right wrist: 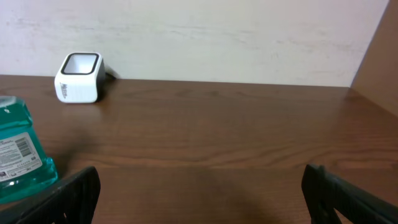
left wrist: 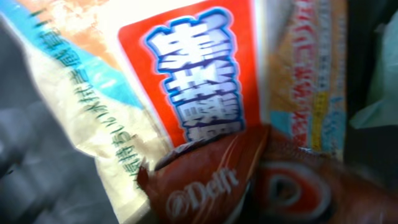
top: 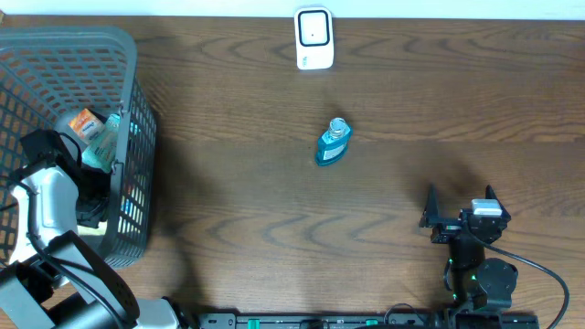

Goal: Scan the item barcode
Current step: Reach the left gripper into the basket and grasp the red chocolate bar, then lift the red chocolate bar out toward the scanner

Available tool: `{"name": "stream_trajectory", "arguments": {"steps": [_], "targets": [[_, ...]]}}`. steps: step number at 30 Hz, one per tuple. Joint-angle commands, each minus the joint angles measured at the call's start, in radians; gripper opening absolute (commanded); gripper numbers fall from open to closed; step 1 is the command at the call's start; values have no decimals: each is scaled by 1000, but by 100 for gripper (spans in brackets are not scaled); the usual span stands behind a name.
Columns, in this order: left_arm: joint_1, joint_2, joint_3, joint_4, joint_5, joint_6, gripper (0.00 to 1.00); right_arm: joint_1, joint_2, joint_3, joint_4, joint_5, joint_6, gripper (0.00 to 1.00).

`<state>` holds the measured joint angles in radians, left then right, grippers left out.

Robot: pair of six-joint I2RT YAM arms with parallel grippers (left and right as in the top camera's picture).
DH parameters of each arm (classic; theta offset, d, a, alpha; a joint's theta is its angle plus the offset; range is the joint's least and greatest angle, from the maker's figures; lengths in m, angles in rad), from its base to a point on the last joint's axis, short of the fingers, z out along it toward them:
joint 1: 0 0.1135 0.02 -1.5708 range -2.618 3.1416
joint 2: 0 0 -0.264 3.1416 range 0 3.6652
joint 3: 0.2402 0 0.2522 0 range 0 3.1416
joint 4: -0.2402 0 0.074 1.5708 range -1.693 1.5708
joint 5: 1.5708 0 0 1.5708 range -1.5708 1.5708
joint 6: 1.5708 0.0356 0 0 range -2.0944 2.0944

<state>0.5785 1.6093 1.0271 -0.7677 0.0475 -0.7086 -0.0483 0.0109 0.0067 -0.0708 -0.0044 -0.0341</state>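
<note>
My left arm (top: pixel 44 196) stretched in from the near-left corner, white forearm angled away from me, wrist dipped low, jaws hidden from me, my right arm (top: pixel 484 274) tucked close to its base, right gripper (top: pixel 460 196) low, level, facing forward, fingers (right wrist: pixel 74 193) spread wide apart.

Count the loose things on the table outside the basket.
2: the white scanner at the far edge and the blue bottle near the middle. The basket could hide others.
</note>
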Motion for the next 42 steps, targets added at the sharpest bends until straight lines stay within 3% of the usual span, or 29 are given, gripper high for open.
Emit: {"name": "stream_trajectory", "arguments": {"steps": [1,12,27,35,42], "targets": [[1,16,-8,9,-5,2,8,3,-4,-1,-4,-5,-8,99],[1,-105,66,-4,25,80,7,3,-4,-1,-4,-5,-8,99],[1,-576,102,55,88,39,8,3,-4,-1,-4,-5,-8,99],[1,-816,102,255,387,15,7,3,-4,-1,-4,-5,-8,99],[-33,-921,102,369,697,16,7,3,-4,-1,-4,-5,-8,99]]}}
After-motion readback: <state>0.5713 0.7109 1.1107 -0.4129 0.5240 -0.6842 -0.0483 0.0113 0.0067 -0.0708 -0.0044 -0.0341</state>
